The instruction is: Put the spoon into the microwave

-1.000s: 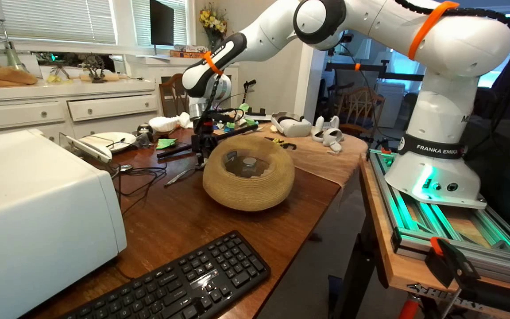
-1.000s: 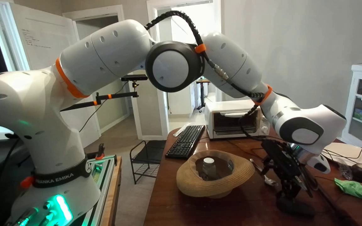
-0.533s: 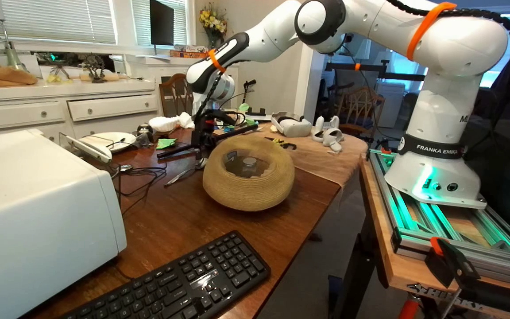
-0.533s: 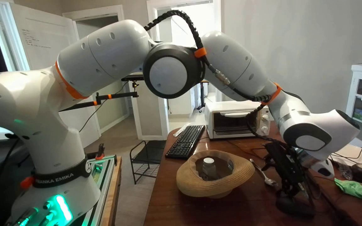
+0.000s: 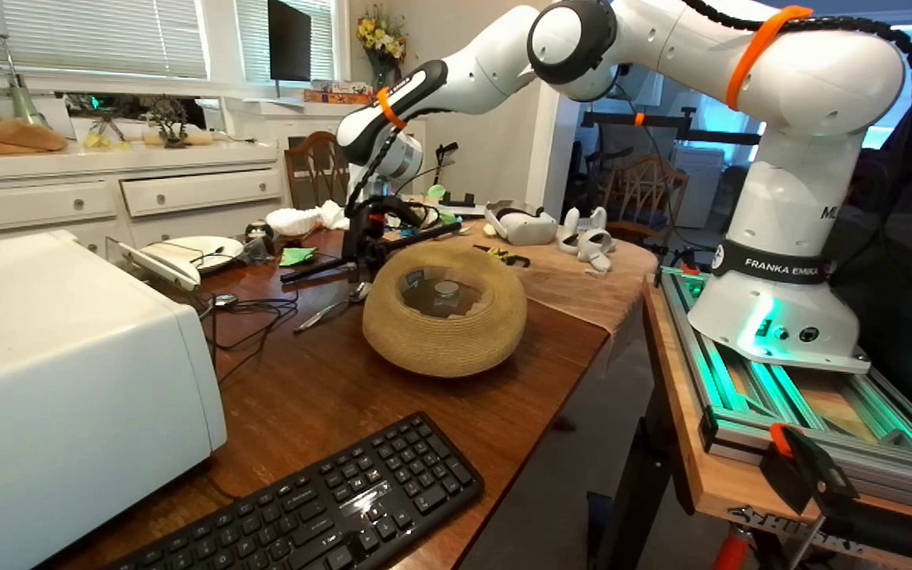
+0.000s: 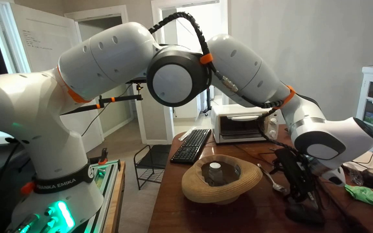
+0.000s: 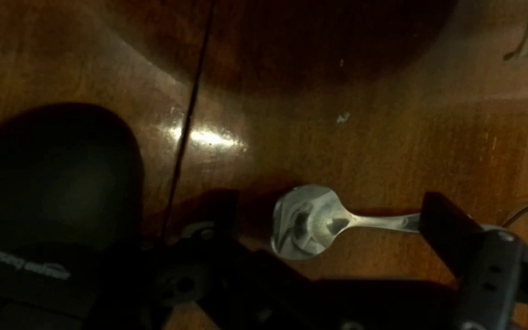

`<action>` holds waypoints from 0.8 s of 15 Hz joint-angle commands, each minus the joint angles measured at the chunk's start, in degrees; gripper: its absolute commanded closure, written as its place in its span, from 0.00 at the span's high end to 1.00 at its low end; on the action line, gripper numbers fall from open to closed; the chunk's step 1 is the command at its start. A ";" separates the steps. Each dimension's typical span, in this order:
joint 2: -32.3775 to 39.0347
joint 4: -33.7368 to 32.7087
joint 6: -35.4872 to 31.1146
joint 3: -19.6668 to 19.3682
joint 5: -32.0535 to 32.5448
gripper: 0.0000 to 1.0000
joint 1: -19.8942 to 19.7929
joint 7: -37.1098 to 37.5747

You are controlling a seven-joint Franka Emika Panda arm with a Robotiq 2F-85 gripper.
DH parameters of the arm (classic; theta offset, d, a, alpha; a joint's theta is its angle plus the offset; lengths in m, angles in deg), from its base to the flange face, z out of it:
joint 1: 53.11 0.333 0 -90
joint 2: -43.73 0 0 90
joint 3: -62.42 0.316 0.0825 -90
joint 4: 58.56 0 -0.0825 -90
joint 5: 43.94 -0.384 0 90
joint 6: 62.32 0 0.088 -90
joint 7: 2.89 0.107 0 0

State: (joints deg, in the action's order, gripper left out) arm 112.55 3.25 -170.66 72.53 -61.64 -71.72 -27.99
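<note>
Spoon (image 7: 323,224): on table (image 7: 374,151) | hat (image 6: 194,186): capped jar (image 6: 216,176) inside | microwave (image 6: 231,110): interior dark | gripper (image 7: 330,201): released, jaws apart

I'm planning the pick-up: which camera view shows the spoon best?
The wrist view: the spoon is largest there, its bowl uncovered, though a finger hides part of the handle. An exterior view shows bowl and handle, but small; an exterior view shows the handle, the bowl hard to make out.

The spoon (image 7: 332,222) lies beside the hat (image 6: 227,193) (jar (image 6: 216,175) inside it), before the microwave (image 6: 242,126).
</note>
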 commanded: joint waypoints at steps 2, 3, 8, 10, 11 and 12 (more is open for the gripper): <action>1.93 -2.52 1.38 0.36 -0.43 1.00 0.59 -1.20; 2.12 -2.74 1.73 0.56 -0.59 1.00 0.57 -1.30; 2.55 -2.85 0.67 1.22 -0.99 1.00 0.39 -2.87; 2.75 -2.98 0.85 1.51 -1.42 1.00 0.10 -3.16; 2.86 -3.05 1.01 1.82 -1.91 0.97 -0.19 -3.36; 2.96 -3.14 1.19 2.04 -2.42 0.93 -0.39 -3.37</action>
State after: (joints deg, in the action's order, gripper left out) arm 113.00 2.83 -170.33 73.26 -62.06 -71.44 -30.02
